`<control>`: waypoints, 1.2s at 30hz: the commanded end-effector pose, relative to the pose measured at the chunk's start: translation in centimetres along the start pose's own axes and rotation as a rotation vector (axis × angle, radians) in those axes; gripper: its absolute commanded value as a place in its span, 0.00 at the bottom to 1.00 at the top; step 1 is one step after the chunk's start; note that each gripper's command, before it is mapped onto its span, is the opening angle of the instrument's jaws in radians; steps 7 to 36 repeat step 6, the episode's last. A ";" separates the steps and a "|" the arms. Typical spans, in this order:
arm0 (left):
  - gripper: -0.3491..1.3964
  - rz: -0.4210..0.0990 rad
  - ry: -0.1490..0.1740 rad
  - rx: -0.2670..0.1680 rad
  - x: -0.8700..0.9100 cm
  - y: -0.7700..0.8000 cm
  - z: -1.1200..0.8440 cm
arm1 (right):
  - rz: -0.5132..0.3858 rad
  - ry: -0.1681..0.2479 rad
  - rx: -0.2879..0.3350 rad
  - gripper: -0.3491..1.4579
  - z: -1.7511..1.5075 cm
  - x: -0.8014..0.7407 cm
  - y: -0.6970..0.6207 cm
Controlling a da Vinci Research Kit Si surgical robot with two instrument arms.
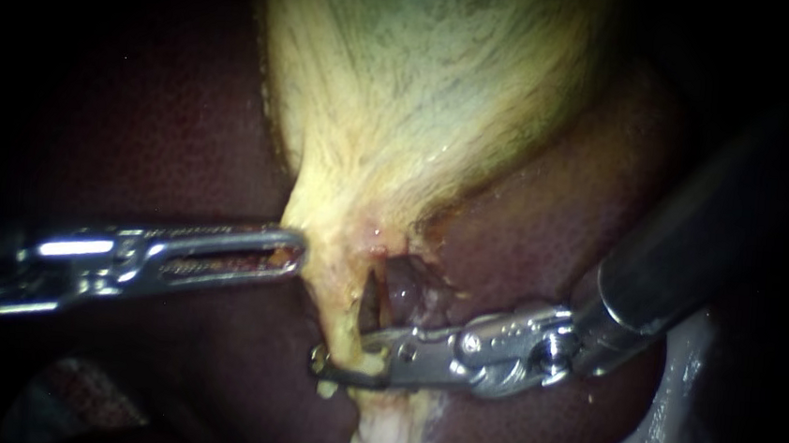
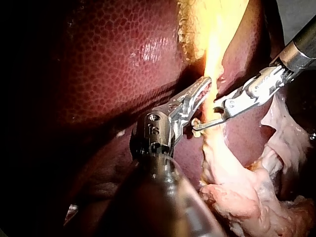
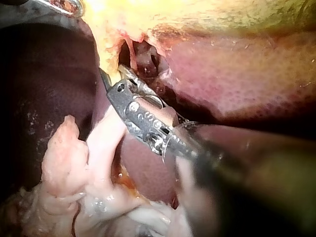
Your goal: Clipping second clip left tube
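Straddling the left tube [image 1: 340, 323] just below the gallbladder [image 1: 422, 111] neck, the right instrument [image 1: 335, 360] has its jaws apart, one on each side, not yet squeezed. Clipping looks undone: closing and release remain. Beside it, the left instrument [image 1: 295, 250] touches the gallbladder's edge.

instruments: 2 (left instrument [image 1: 296, 253], right instrument [image 1: 341, 358]) | gallbladder [image 1: 424, 83]: 1 | liver [image 1: 157, 137]: 1

Darkness surrounds the lit centre; a grey surface [image 2: 295, 14] lies behind.
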 end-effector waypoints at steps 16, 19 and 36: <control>0.00 -0.001 0.000 0.002 0.00 0.02 0.01 | 0.002 0.000 0.000 0.00 0.00 0.00 0.00; 0.00 -0.001 0.000 0.002 0.00 0.02 0.01 | 0.002 0.000 0.000 0.00 0.00 0.00 0.00; 0.00 -0.001 0.000 0.002 0.00 0.02 0.01 | 0.002 0.000 0.000 0.00 0.00 0.00 0.00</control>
